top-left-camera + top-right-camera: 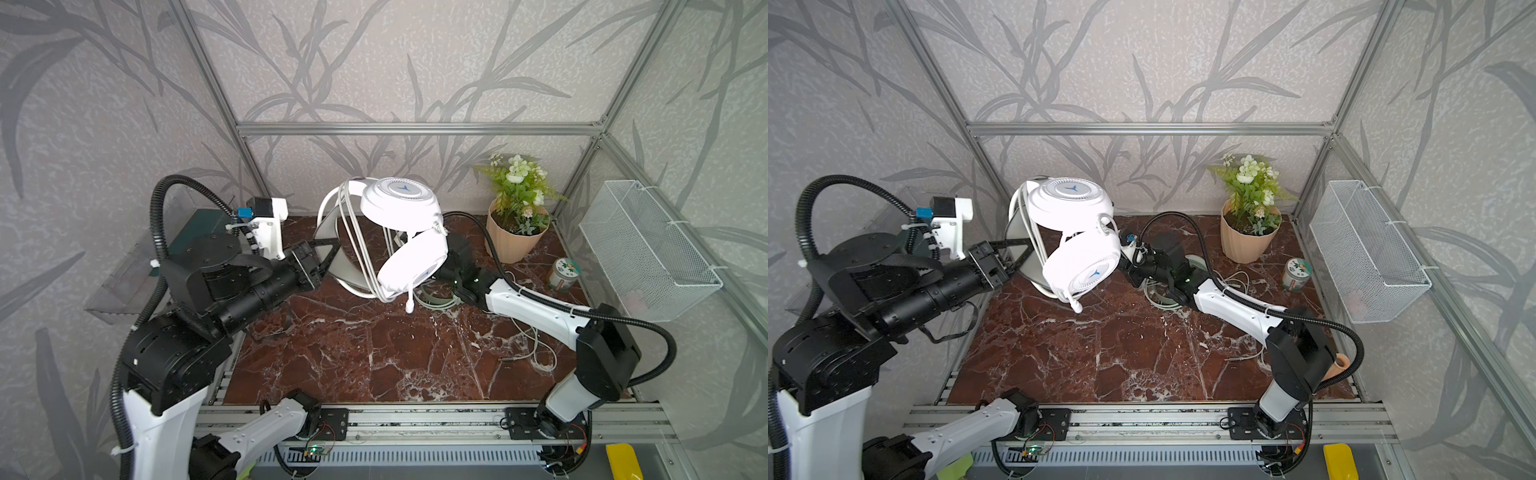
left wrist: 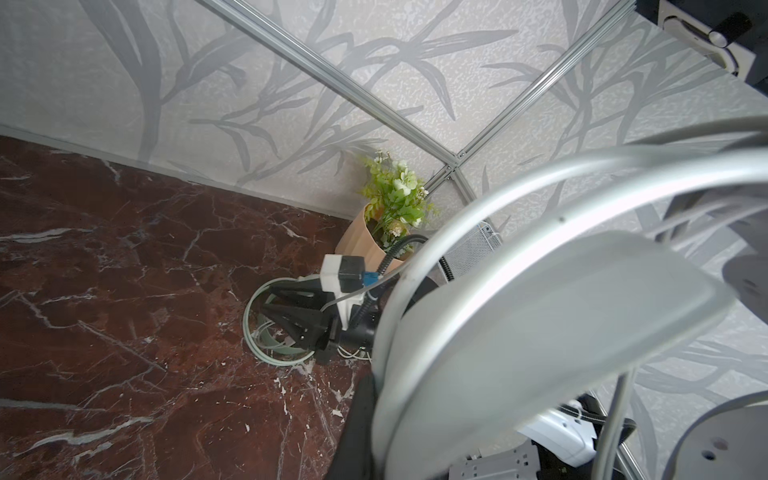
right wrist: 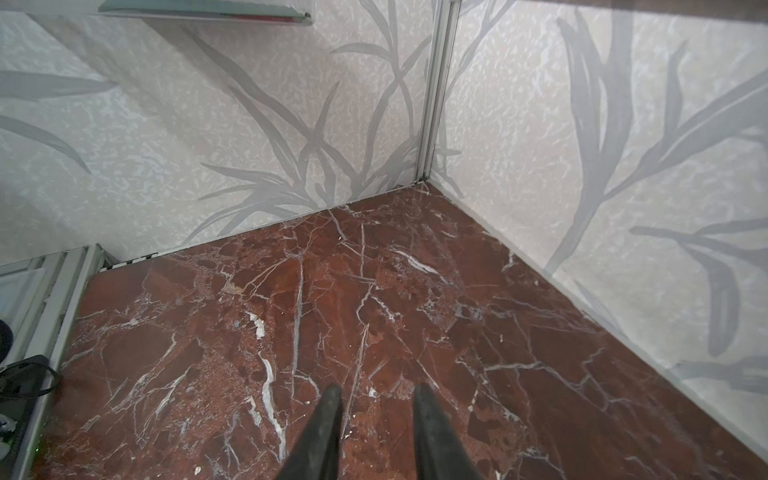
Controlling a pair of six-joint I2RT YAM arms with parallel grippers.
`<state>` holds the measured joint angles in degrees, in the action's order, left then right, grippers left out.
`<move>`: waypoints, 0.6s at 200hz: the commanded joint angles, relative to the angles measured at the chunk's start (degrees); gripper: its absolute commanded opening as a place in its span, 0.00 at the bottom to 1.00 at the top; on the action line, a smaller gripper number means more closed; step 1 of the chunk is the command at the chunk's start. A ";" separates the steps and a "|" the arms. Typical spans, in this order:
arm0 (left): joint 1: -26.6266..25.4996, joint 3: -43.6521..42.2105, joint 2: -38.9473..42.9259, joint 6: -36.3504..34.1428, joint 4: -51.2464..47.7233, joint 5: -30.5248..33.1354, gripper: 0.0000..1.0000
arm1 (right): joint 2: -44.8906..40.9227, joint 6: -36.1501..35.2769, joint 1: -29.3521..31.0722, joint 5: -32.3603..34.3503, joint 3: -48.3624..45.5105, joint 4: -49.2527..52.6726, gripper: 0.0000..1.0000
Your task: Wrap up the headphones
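Note:
The white headphones (image 1: 401, 203) (image 1: 1071, 199) hang in the air over the back of the table. Their pale cable (image 1: 357, 249) runs in loops along the headband, and its plug (image 1: 409, 307) dangles below the lower ear cup. My left gripper (image 1: 332, 249) (image 1: 1021, 253) (image 2: 374, 399) is shut on their headband pad (image 2: 540, 332). The mint green headphones (image 1: 436, 297) (image 1: 1158, 297) (image 2: 266, 353) lie on the table behind, mostly hidden. My right gripper (image 2: 268, 301) (image 3: 376, 390) hovers low over them, open and empty.
The mint headset's loose cable (image 1: 536, 345) trails on the marble table (image 1: 374, 353) by the right arm. A potted plant (image 1: 515, 237) and a small jar (image 1: 563, 274) stand at the back right. A wire basket (image 1: 648, 249) hangs on the right wall.

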<state>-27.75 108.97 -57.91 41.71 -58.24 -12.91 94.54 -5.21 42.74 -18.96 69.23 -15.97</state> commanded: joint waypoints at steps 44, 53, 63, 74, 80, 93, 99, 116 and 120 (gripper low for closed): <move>-0.28 9.54 -5.45 4.38 -2.45 -0.02 0.00 | 2.07 7.92 -1.72 -5.16 -3.94 -13.76 0.35; -0.29 10.37 -5.95 4.34 -2.93 0.39 0.00 | 2.40 8.61 -1.69 -5.22 -4.83 -15.32 0.35; -0.24 11.34 -6.26 4.17 -3.74 1.22 0.00 | 2.70 9.57 -1.71 -4.79 -6.01 -17.03 0.29; -0.28 12.19 -6.58 3.77 -4.31 2.53 0.00 | 2.66 10.50 -1.73 -4.06 -7.47 -18.40 0.22; -0.25 12.55 -6.77 3.64 -4.65 3.38 0.00 | 2.66 10.86 -1.70 -3.75 -8.22 -18.79 0.19; -0.28 13.10 -6.87 3.49 -4.85 4.67 0.00 | 2.88 11.88 -1.70 -4.03 -9.85 -19.70 0.16; -0.28 13.07 -6.86 3.40 -4.74 4.95 0.00 | 2.93 12.10 -1.71 -4.76 -10.66 -20.31 0.17; -0.28 12.90 -7.12 3.20 -4.61 5.92 0.00 | 2.93 14.29 -1.70 -5.29 -13.18 -22.46 0.26; -0.27 12.82 -7.18 3.20 -4.52 5.96 0.00 | 2.93 14.70 -1.70 -5.38 -13.91 -23.14 0.29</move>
<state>-27.75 119.98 -65.67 43.66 -65.65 -9.13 97.12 5.85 41.08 -23.05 57.95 -33.30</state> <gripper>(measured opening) 0.069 0.230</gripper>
